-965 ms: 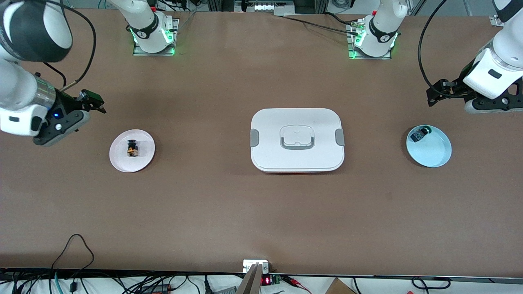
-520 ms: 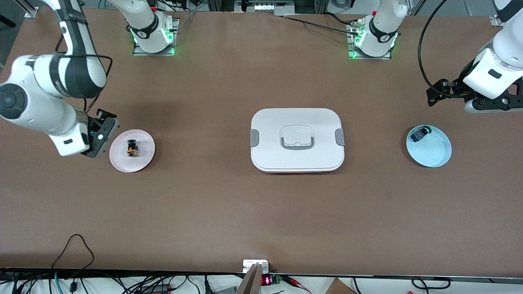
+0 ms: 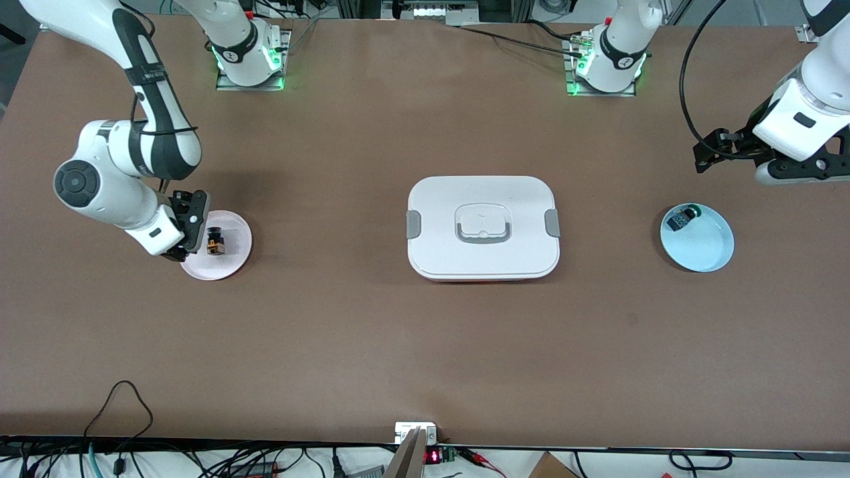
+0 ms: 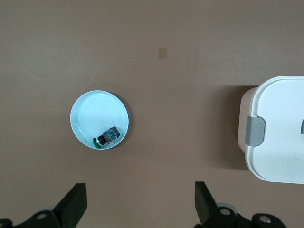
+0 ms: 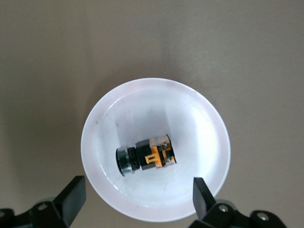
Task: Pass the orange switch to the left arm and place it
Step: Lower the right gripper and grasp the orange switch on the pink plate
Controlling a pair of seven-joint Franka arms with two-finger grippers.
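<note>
The orange switch (image 3: 214, 241), black with an orange part, lies on its side in a pink plate (image 3: 229, 262) toward the right arm's end of the table. In the right wrist view the switch (image 5: 147, 156) shows in the middle of the plate (image 5: 142, 95). My right gripper (image 3: 189, 229) hangs open over the plate's edge, the right gripper (image 5: 137, 194) holding nothing. The white box (image 3: 483, 196) stands mid-table. My left gripper (image 3: 707, 156) waits open over bare table beside the blue plate; the left gripper (image 4: 140, 197) is empty.
A blue plate (image 3: 704, 249) toward the left arm's end holds a small black-and-grey component with a green top (image 3: 680, 217). The left wrist view shows that plate (image 4: 95, 114), the component (image 4: 108, 136) and one end of the box (image 4: 280, 142). Cables run along the front table edge.
My right arm has swung in from the table's end and come down, bringing its open gripper over the pink plate's edge. The left arm has not moved.
</note>
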